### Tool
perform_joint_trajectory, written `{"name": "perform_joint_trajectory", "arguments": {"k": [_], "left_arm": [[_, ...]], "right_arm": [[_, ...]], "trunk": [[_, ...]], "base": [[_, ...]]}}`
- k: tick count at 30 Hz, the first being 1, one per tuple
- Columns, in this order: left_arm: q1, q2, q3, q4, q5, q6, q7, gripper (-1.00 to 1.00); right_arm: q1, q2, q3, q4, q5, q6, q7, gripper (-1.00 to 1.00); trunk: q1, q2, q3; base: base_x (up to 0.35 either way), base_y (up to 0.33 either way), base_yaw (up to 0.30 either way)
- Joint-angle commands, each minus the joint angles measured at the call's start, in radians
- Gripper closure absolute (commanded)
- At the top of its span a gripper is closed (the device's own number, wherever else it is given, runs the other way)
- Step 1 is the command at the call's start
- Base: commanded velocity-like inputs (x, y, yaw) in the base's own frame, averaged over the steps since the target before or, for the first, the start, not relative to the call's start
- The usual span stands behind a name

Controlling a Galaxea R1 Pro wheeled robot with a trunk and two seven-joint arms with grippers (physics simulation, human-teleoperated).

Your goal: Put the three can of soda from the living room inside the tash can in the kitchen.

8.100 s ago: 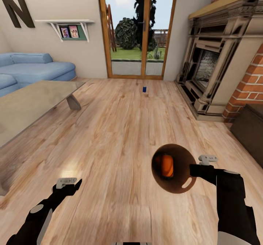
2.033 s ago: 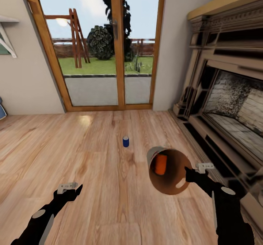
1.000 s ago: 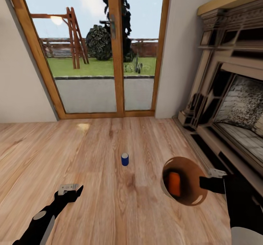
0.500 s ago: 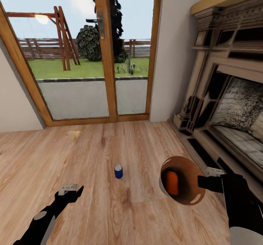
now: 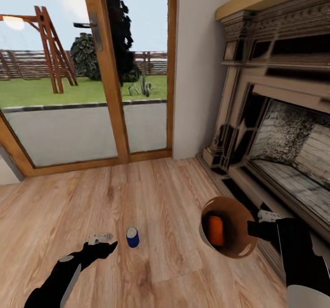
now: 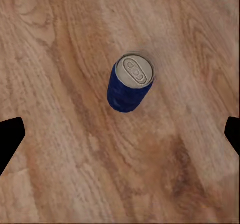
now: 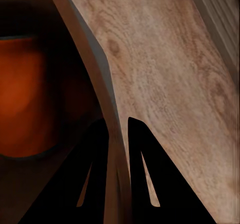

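On floor: blue can (image 5: 132,237) upright, just right of left gripper (image 5: 104,243), jaws spread.
Right gripper (image 7: 118,134): pinching bin (image 5: 228,227) rim.
Bin: orange can (image 5: 215,230) inside.

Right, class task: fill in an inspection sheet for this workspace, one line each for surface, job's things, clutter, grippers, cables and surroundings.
Surface: wood-plank floor.
Job's things: dark blue soda can with pale top upright on the floor; orange soda can inside the pale bucket-like bin with brown interior.
Clutter: nothing seen.
Grippers: left gripper open beside the blue can, not touching; right gripper shut on the bin's rim, bin tilted and off the floor.
Cables: nothing seen.
Surroundings: wood-framed glass doors; dark fireplace.
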State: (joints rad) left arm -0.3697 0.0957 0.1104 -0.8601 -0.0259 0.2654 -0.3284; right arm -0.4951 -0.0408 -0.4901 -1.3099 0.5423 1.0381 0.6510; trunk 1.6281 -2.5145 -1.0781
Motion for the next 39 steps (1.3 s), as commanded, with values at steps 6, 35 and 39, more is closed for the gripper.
{"name": "perform_joint_trajectory", "arguments": {"k": [6,35,39], "left_arm": [[-0.160,0.000,-0.104,0.021,-0.006,0.270,0.003,-1.00],[-0.333,0.009,-0.130,0.123,-0.002,0.539,0.101,-1.00],[-0.333,0.011,-0.127,0.121,0.004,0.538,0.175,-1.00]], "right_arm": [[0.000,0.007,0.003,0.000,-0.035,0.009,0.007,1.00],[0.003,0.055,0.111,0.011,-0.024,0.009,-0.010,1.00],[0.003,0.055,0.115,0.011,-0.025,0.009,-0.010,1.00]], "trunk": [[0.000,0.000,0.005],[0.004,-0.002,-0.010],[0.005,-0.003,-0.026]], "base": [[0.322,0.000,-0.233],[0.072,0.006,-0.133],[0.000,0.000,0.000]]}}
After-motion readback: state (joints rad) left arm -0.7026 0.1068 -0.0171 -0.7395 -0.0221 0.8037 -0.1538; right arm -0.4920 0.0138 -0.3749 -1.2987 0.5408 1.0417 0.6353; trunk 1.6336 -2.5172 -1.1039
